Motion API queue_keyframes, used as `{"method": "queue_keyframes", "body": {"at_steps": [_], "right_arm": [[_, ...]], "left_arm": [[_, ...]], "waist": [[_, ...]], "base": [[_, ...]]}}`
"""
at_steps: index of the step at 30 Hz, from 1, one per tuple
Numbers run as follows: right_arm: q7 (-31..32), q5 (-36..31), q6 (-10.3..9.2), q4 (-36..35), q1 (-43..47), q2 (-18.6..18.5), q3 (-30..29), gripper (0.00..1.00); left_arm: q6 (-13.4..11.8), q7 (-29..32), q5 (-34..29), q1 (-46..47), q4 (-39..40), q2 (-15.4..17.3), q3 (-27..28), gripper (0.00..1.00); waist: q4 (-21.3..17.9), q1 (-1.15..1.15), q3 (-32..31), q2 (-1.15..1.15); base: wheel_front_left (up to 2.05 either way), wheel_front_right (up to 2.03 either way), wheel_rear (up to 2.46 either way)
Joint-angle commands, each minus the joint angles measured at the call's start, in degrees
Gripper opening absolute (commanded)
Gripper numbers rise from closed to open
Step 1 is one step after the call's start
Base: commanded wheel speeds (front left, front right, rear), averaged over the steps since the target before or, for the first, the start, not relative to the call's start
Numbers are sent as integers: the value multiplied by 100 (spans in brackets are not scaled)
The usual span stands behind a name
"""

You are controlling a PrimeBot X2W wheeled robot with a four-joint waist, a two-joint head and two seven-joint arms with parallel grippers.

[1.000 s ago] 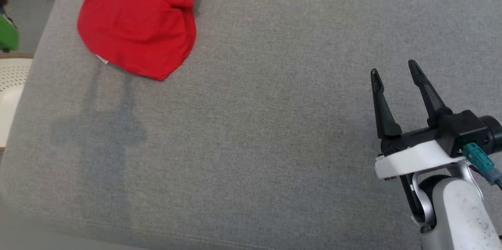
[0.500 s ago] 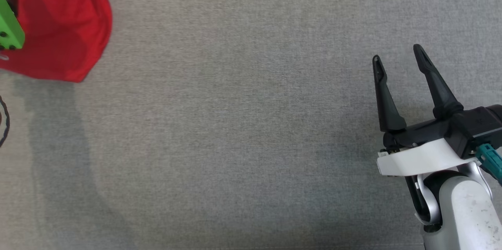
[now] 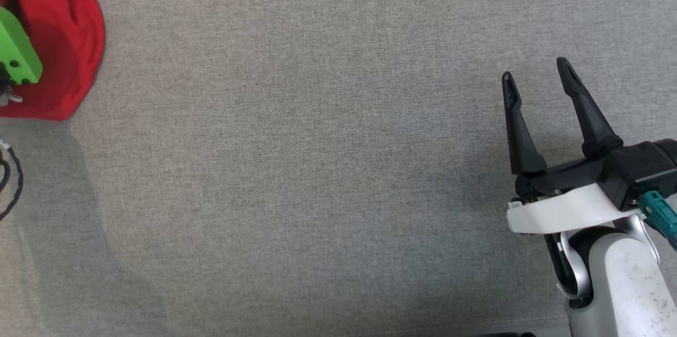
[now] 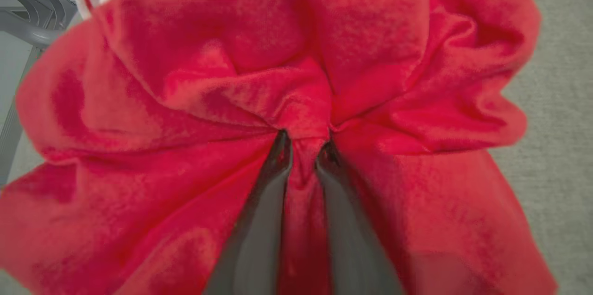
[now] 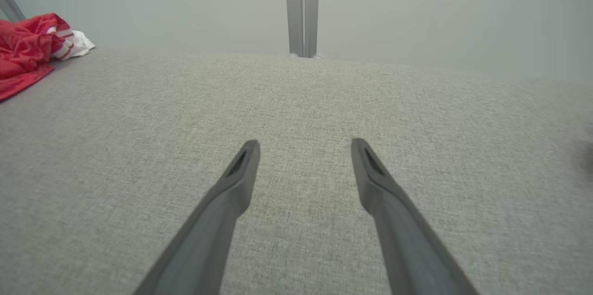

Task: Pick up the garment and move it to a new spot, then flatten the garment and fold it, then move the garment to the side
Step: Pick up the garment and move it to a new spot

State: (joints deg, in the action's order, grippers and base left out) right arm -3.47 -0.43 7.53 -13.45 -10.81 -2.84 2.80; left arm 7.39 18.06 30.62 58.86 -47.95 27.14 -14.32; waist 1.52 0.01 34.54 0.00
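Left pincer (image 4: 305, 141): clenching a bunched fold of the red garment (image 4: 370, 54) (looks like a deep bite).
Garment: lying crumpled on the worktop (image 3: 317, 167), far left.
Right pincer (image 3: 534, 68): hovering released, well apart.
Advice: lifting slowly, straight up, before carrying.

The red garment (image 3: 69, 62), crumpled into deep folds with white trim (image 5: 78, 46) showing at its far edge, is lying bunched at the left of the grey padded surface (image 3: 317, 167), one ridge being pinched between the left pincer's (image 4: 305, 144) fingers.
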Motion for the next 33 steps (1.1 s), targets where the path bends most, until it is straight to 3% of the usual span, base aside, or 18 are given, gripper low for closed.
{"method": "queue_keyframes", "body": {"at_steps": [1,12,19,26,33], "right_arm": [[-59,40,-9,60,-39,-10,-10,100],[-399,430,-9,741,98,-11,59,100],[-647,706,-9,1250,314,-10,-81,100],[-783,864,-9,1621,518,-10,-267,100],[-888,970,-9,1823,541,-8,-244,100]], "left_arm": [[6,-67,-72,-25,-83,77,-21,0],[8,-420,-64,124,428,350,-592,0],[8,-325,135,153,1257,417,-1224,0],[9,-221,459,286,2430,153,-2025,0],[8,-318,904,-85,3289,-402,-2593,0]], "waist": [[-8,-1,-166,0],[-163,-1,-1403,0],[-459,-1,-2283,0],[-773,-1,-2735,0],[-1164,-1,-2603,0]], "base": [[0,0,0],[0,0,0],[0,0,0],[0,0,0],[0,0,0]]}}
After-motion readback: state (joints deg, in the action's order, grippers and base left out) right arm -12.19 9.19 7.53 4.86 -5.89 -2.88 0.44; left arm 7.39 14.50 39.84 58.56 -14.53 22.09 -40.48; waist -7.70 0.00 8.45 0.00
